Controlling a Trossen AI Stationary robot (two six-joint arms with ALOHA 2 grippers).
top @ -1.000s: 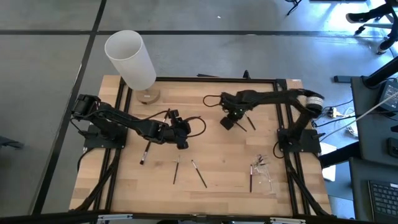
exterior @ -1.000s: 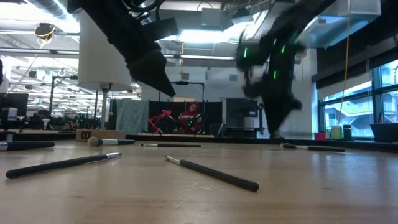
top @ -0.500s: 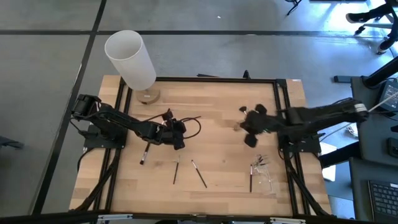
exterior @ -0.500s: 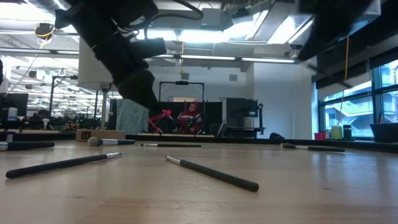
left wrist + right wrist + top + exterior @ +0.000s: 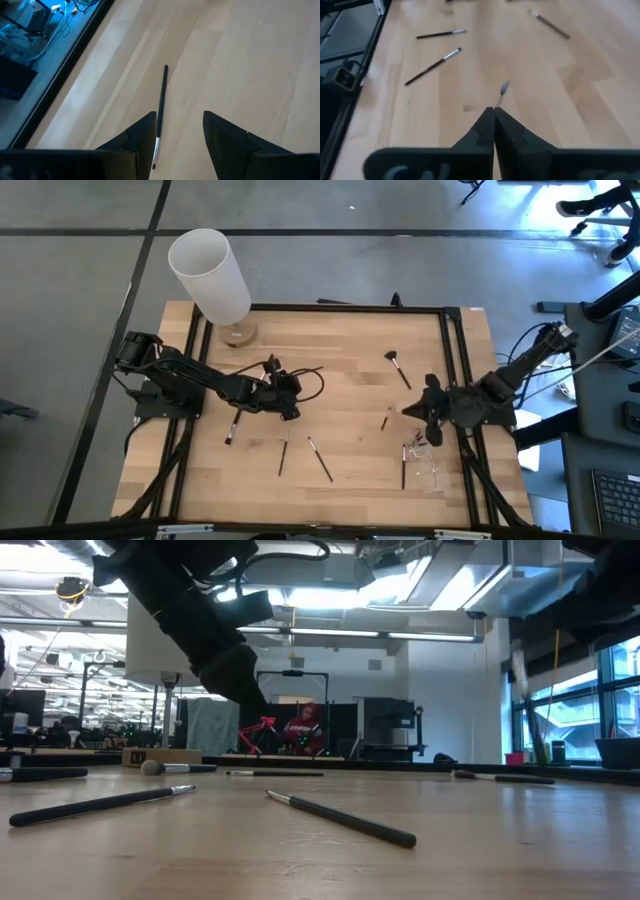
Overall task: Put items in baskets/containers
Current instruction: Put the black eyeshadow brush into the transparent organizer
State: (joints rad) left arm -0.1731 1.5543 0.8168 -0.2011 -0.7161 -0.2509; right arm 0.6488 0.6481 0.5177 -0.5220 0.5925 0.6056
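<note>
High view: left claw point(image 5: 292, 402) hovers over the left-centre of the bench point(image 5: 340, 340), just beside a dark-handled brush point(image 5: 234, 425) that lies at a slant under the arm. Right claw point(image 5: 418, 412) sits at the right side of the bench, just above the clear container point(image 5: 428, 462), whose edges show only as faint glints; a few brushes lie in and around it point(image 5: 404, 463). Two more brushes lie near the front centre, one upright-slanted point(image 5: 283, 452), one pale-tipped point(image 5: 320, 459). A flared-head brush point(image 5: 397, 366) rests right of centre; a short brush point(image 5: 385, 420) is in the air just left of the right claw. Tall white cylinder point(image 5: 210, 276) on a wooden base stands at the back left corner.

Low view: two brushes lie in the foreground, one at left point(image 5: 100, 803), one crossing the centre point(image 5: 342, 819). A dark arm hangs at upper left. A person in red is in the room behind.

Left wrist view: fingers point(image 5: 225, 140) stand apart, released, nothing between them; a thin dark brush point(image 5: 160, 107) lies on the bench, running up from beside one finger.

Right wrist view: fingers point(image 5: 482, 132) pressed together, clenched; whether they pinch the small pale-tipped brush point(image 5: 502, 92) at their tips I cannot tell. Three other brushes lie farther off.
</note>
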